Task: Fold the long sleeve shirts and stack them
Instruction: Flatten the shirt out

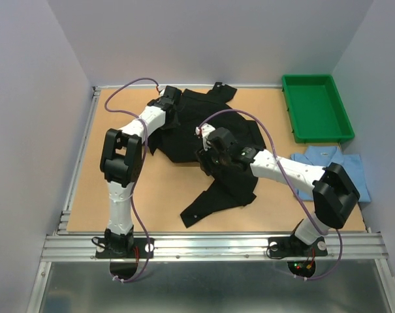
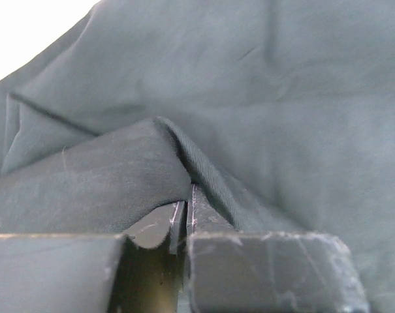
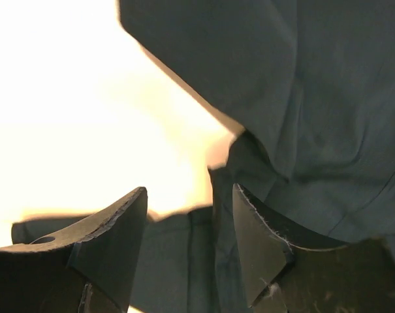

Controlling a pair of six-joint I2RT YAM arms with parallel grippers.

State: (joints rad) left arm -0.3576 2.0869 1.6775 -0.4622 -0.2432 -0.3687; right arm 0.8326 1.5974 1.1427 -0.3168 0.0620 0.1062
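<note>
The black shirt (image 1: 184, 140) sprawls crumpled at centre frame, the light blue shirt (image 1: 341, 166) at the right edge. The right gripper (image 3: 189, 190) is spread, clamping nothing. The left gripper (image 2: 186, 212) is closed at a black fold; I can't tell if it grips.

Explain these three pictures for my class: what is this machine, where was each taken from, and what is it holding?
Two robot arms, the left arm and the right arm, stand bolted at the near edge of a table. The wide picture comes from a camera above and behind them. The two close-ups come from cameras on their wrists. On the table lie a crumpled black shirt, a light blue shirt and a green tray. The left gripper is closed on a fold of the black shirt. The right gripper is open and holds nothing.
</note>
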